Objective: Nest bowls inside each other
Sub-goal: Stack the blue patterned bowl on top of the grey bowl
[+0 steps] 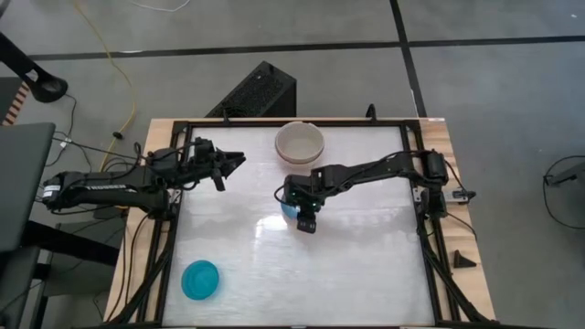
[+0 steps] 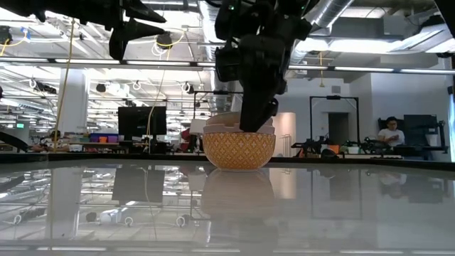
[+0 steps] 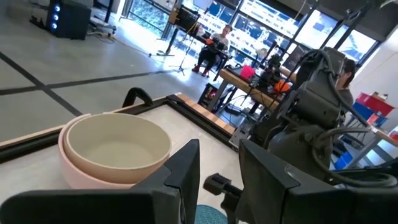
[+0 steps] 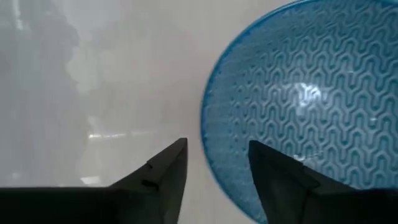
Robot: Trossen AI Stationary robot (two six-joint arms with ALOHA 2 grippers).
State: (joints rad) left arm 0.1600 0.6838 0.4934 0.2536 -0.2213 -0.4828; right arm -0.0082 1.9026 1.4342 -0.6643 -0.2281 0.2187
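A small light blue bowl (image 4: 298,106) with a wavy pattern inside stands upright on the white table top near its middle (image 1: 289,209). My right gripper (image 4: 214,146) slants down over it, open, one finger inside the rim and one outside, with a gap showing. A stack of larger bowls (image 1: 300,143) rests on its base at the far middle: a pale one inside a pinkish one (image 3: 115,146). A turquoise bowl (image 1: 200,280) sits at the near left. My left gripper (image 1: 228,164) hovers level at the left, open and empty.
A black frame (image 1: 174,228) runs around the table top. The right arm (image 1: 375,169) reaches in from the right side. In the low view the small light blue bowl shows a patterned orange outside below my right gripper. A person sits far off in the room.
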